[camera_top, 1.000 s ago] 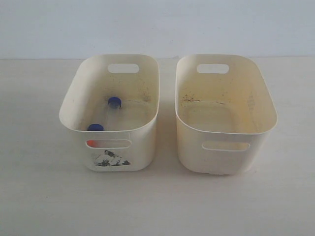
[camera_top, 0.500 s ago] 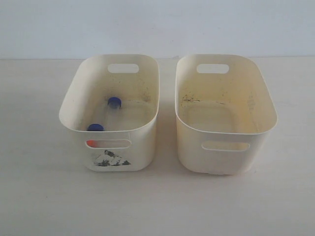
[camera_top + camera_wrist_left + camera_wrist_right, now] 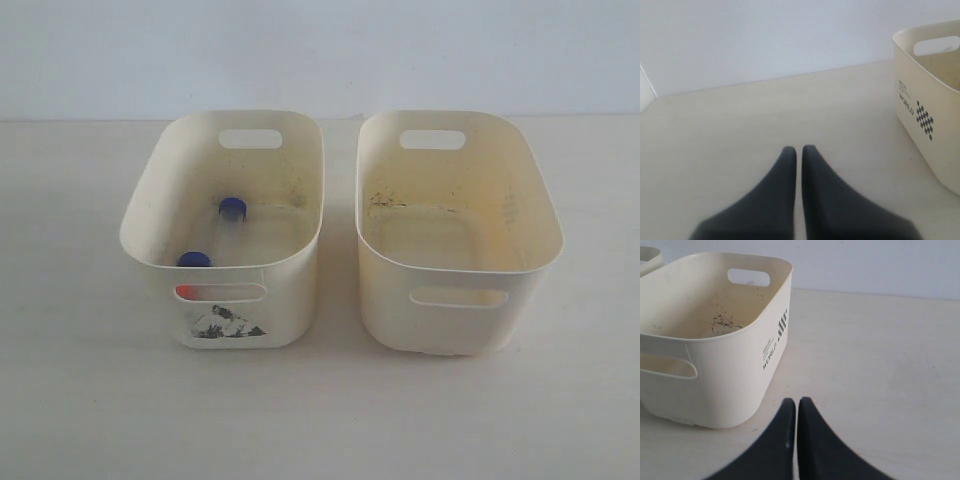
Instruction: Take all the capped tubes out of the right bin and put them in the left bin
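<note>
The left bin point(image 3: 160, 195), with a torn black-and-white sticker point(image 3: 226, 323) on its front, holds capped tubes: one blue cap point(image 3: 233, 207) mid-floor, another blue cap point(image 3: 194, 259) near the front wall, and an orange-red cap point(image 3: 184, 291) showing through the front slot. The right bin point(image 3: 540, 225) has a plain front and no tube shows inside it. Neither gripper appears in the exterior view. My left gripper point(image 3: 796, 149) is shut with nothing in it, over bare table beside the left bin point(image 3: 920, 120). My right gripper point(image 3: 796, 401) is shut, empty, beside the right bin point(image 3: 735, 380).
Both bins stand side by side on a pale table point(image 3: 320, 420), with a narrow gap between them. A white wall point(image 3: 320, 50) runs behind. The outer side wall of each bin carries a small printed checker mark point(image 3: 782, 322).
</note>
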You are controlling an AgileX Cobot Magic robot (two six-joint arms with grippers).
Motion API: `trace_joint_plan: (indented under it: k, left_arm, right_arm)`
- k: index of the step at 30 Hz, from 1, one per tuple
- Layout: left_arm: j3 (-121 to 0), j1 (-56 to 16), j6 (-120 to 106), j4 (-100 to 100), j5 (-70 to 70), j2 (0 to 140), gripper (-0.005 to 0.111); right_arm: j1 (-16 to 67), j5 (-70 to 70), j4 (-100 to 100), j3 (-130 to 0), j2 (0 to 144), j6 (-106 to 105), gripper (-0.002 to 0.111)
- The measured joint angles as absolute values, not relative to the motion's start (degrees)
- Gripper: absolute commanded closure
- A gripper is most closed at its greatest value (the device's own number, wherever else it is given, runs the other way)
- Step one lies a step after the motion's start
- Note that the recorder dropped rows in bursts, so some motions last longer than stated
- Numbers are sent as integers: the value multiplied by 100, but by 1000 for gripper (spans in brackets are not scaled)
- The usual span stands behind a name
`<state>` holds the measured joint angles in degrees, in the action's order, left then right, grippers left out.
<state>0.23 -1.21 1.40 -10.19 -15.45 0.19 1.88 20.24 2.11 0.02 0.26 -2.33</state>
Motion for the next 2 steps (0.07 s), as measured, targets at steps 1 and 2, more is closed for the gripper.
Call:
trace_joint_plan:
  k: [1,2]
  left_arm:
    - [23,-121,140,-1019,-1545,19,102]
    - [23,-121,140,-1019,-1545,19,102]
  right_arm:
    - [188,2024,211,2,26,-233,107]
    - [188,2024,211,2,26,-233,107]
